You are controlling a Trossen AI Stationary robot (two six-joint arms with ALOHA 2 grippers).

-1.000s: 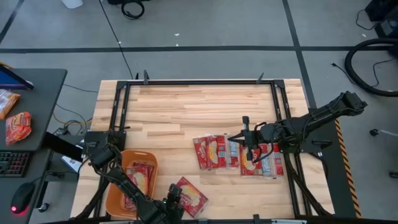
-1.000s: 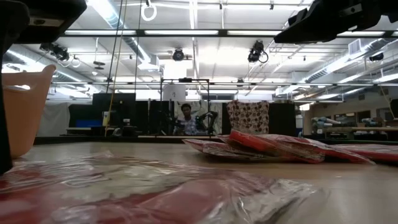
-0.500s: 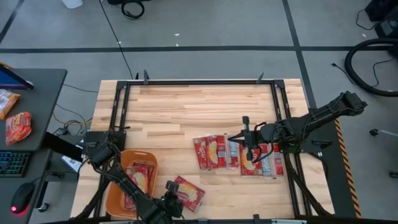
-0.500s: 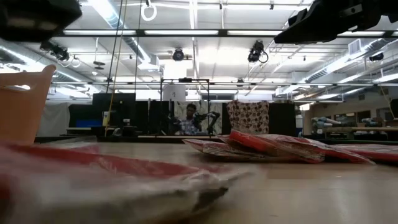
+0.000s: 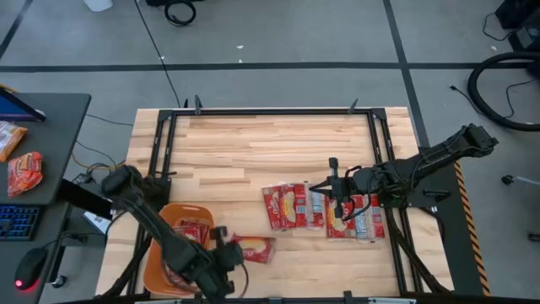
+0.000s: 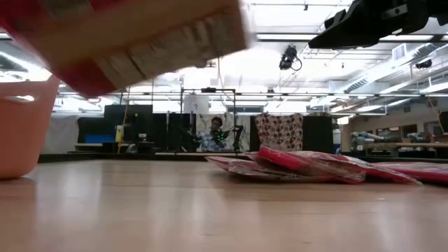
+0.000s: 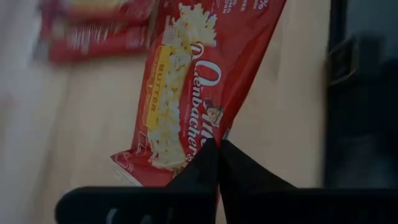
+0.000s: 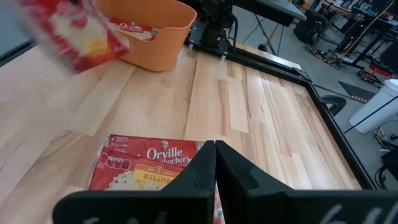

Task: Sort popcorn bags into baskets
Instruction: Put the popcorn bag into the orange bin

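My left gripper (image 5: 221,245) is shut on one red popcorn bag (image 5: 253,247) near the table's front edge, just right of the orange basket (image 5: 153,253). In the low view the bag (image 6: 133,35) is up in the air. The basket holds a couple of bags (image 5: 191,235). Several more bags (image 5: 325,211) lie overlapping on the table at the right. My right gripper (image 5: 335,191) hangs shut above that pile, and one bag (image 8: 149,165) lies beneath its fingers. My left gripper pinches the bag's edge (image 7: 208,138) near one end between its two fingers. The rest of the bag (image 7: 186,81) stretches away from the fingertips. The bag is lifted clear of the table, tilted in the low view.
Black frame rails (image 5: 270,111) run round the wooden table. Bare wood (image 5: 253,152) lies across the far half. A grey desk (image 5: 42,135) at the left carries an orange-red snack packet (image 5: 25,173) and a keyboard. A person (image 6: 213,133) sits far behind the table.
My left gripper has shut on the bag near the front edge and risen with it, moving toward the basket. The bag has come off the table, turned about, and now hangs clear. My right gripper has kept still.
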